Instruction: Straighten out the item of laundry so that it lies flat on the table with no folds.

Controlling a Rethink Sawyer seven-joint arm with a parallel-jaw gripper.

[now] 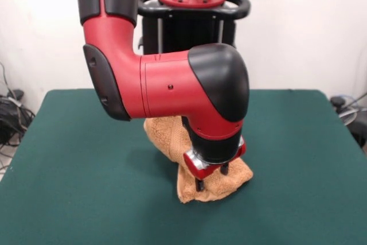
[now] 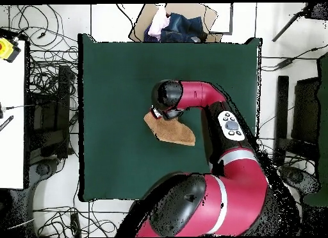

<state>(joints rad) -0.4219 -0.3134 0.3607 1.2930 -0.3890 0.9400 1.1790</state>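
In the front view the table (image 1: 69,187) spreads dark green from the left edge, with cables trailing on the floor beyond its left side. The arm (image 1: 166,84) comes down from the upper left, bends at a red and black elbow and reaches toward the middle of the table, in front of the pedestal (image 1: 192,4) at the far side. Beneath its wrist lies the towel (image 1: 221,185), an orange-tan bunch a little right of the table's centre, nearer the front than the back. It is rumpled and folded over itself, not flat. Its long axis runs on a slant, from a far-left end tucked behind the arm to a near-right end that bulges toward the front edge.

The claw (image 1: 212,177) sits on the near-right part of the towel. Its 2 dark fingers (image 1: 199,185) stand apart, spread, with their tips down against the cloth; whether any cloth is caught between them I cannot tell.

From overhead, the towel (image 2: 173,131) shows as a rough wedge near the table's (image 2: 115,88) middle, its long axis again on a diagonal, with the arm's (image 2: 205,94) head covering one end. A heap of cloth lies in a cardboard box (image 2: 179,24) just beyond the table's far edge.
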